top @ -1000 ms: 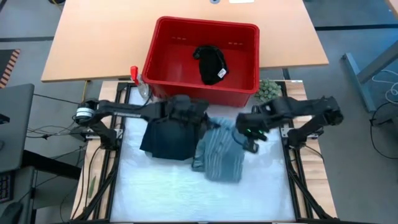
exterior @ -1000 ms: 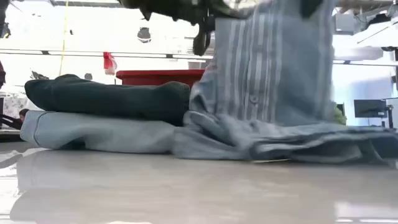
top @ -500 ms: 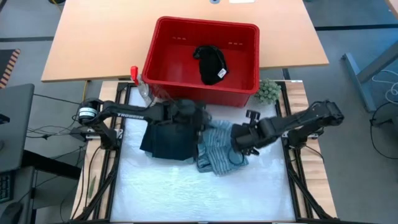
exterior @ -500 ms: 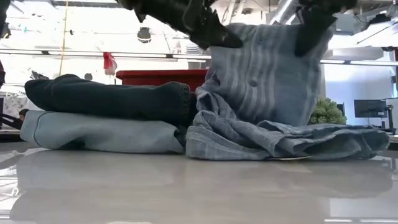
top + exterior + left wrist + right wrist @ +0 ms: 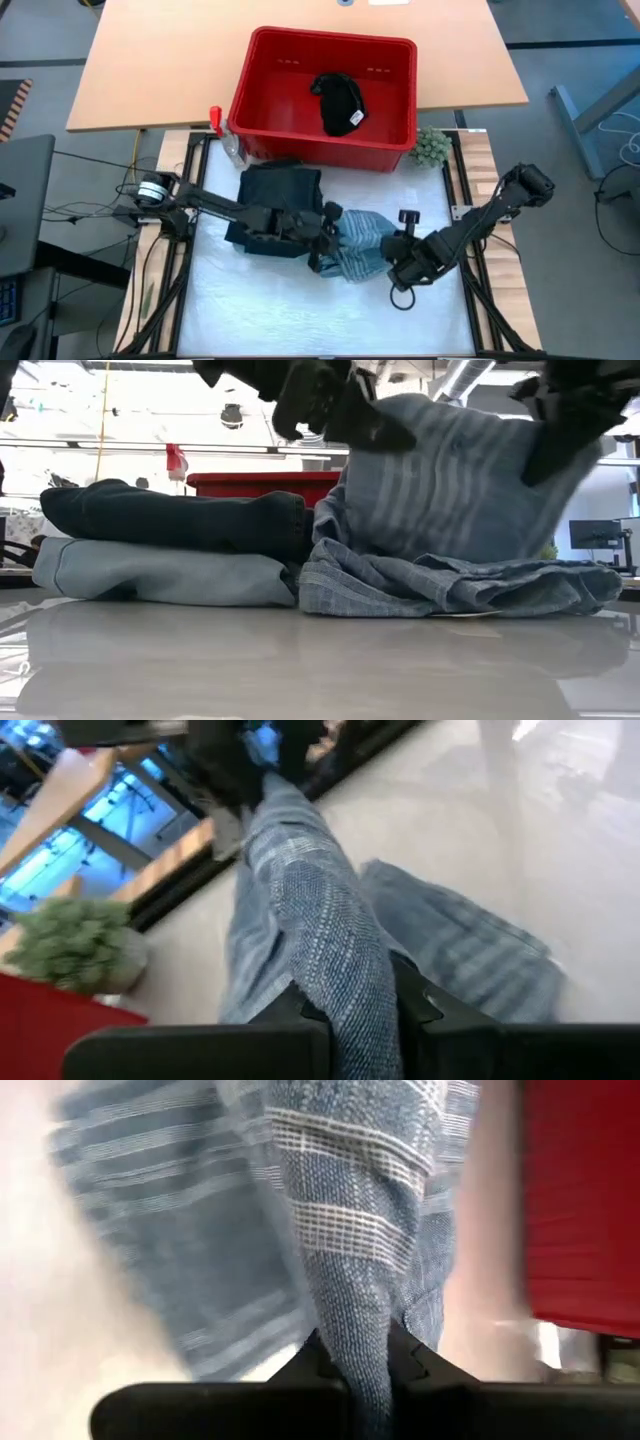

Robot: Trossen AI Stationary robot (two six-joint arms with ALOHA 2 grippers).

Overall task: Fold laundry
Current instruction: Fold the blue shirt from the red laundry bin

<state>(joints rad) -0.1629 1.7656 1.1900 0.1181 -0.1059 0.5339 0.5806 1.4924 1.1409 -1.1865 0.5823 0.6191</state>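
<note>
Both hands are pinching the grey-blue striped cloth shirt (image 5: 362,238), left hand (image 5: 322,240) and right hand (image 5: 398,262) holding it above the counter (image 5: 290,310). The risk I'm seeing: uneven pulling is likely to slip an edge free, or drag the shirt into the folded dark navy garment (image 5: 275,205) beside it.

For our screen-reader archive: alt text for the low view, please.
Both grippers, left gripper and right gripper, hold a striped shirt up by its top edge, its lower part bunched on the table beside folded dark and light-blue garments.

Grey-blue striped garment (image 5: 362,237) lifted, bunched; beside folded navy garment (image 5: 277,209)
</note>
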